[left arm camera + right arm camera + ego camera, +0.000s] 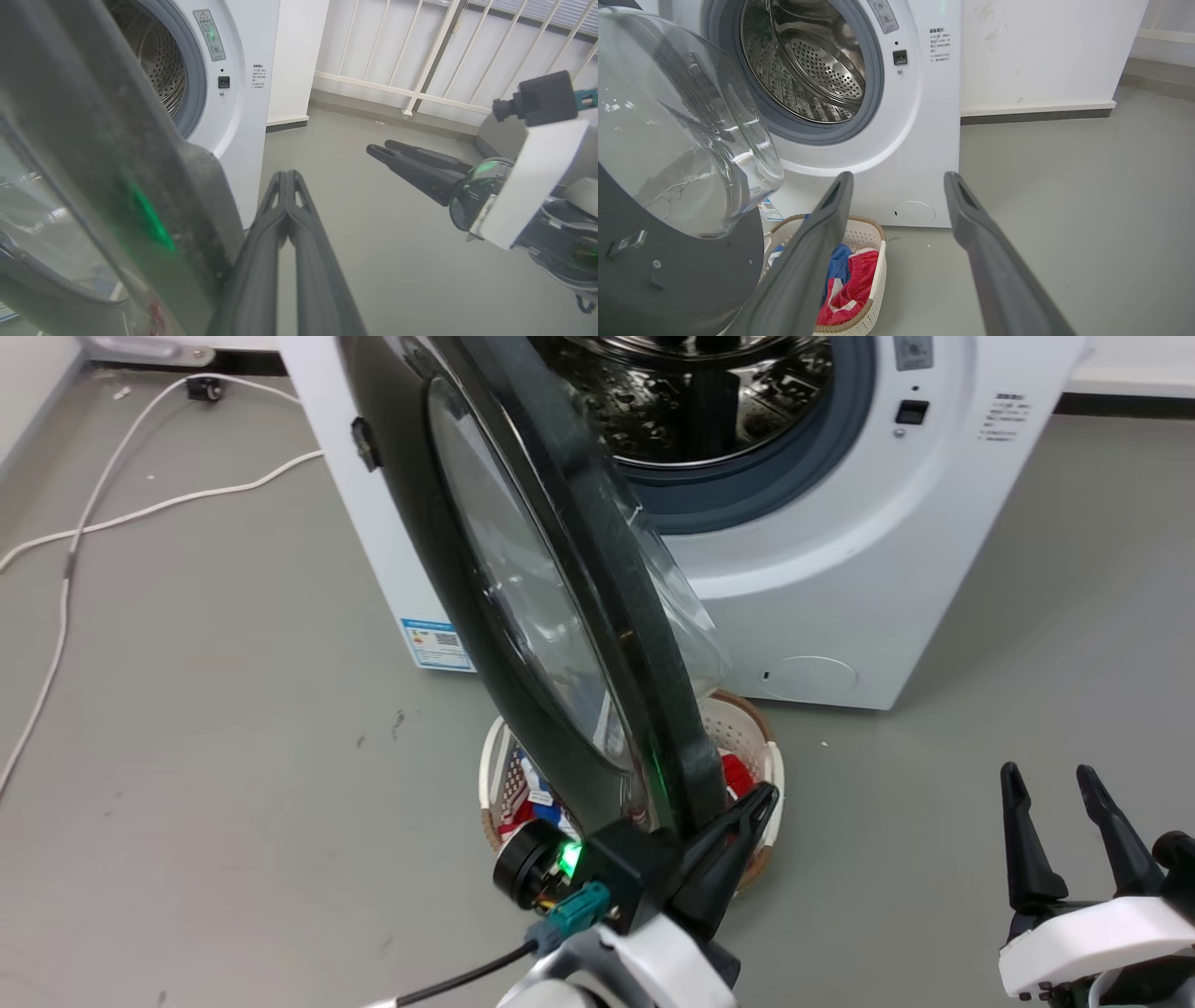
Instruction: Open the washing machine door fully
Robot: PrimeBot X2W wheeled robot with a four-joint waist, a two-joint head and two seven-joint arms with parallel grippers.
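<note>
The washing machine (840, 569) is a white front-loader with its steel drum mouth exposed. The washing machine door (597, 569), glossy black with a clear bulging glass bowl (682, 130), stands partly open at a slant to the front, its outer face showing in the head view. My left gripper (761, 798) is shut with nothing between its fingers. It lies against the low free edge of the door (93, 140), on the side facing the machine (243, 56). My right gripper (1047, 773) hangs open to the right, apart from the door (682, 261) and the machine (924, 116).
A cream laundry basket (747, 728) with red and blue clothes sits on the floor under the door, in front of the machine. White cables (93, 513) trail over the grey floor at the left. A white railing (420, 56) runs behind the right gripper (384, 146).
</note>
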